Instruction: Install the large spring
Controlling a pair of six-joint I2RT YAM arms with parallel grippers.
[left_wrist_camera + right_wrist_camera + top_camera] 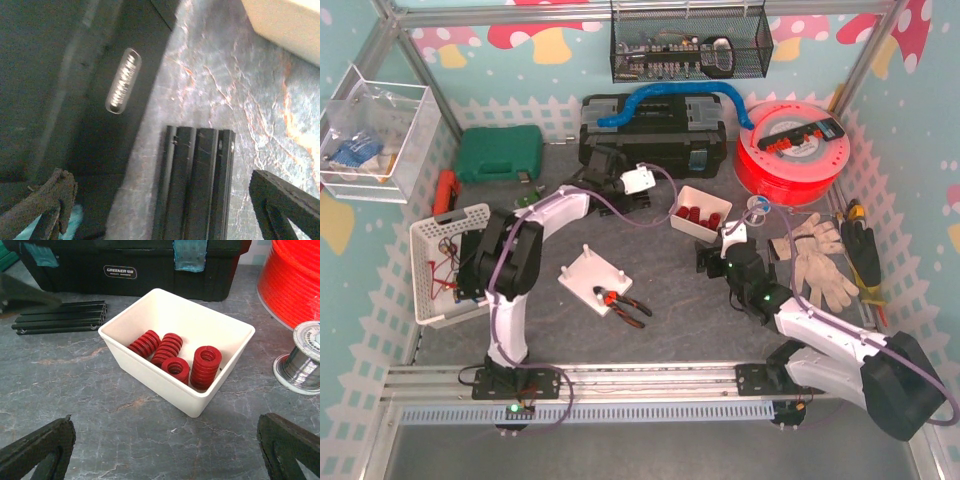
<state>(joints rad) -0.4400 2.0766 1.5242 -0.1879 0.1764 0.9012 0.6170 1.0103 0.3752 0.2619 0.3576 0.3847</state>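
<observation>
Sitting in white bin (155, 372), red coiled springs (170, 351)

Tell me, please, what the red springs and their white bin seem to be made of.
The red springs look like coiled metal with a smooth, faintly glossy red coating; no bare metal shows, so that is a guess. The white bin looks like moulded plastic: thin even walls, rounded corners, satin surface.

Springs (172, 352) in bin (150, 375), on table (100, 415). Toolbox (150, 260) behind bin, rails (60, 317) to its L, wire spool (300, 360) to R, filament reel (295, 280) behind-R.
</observation>
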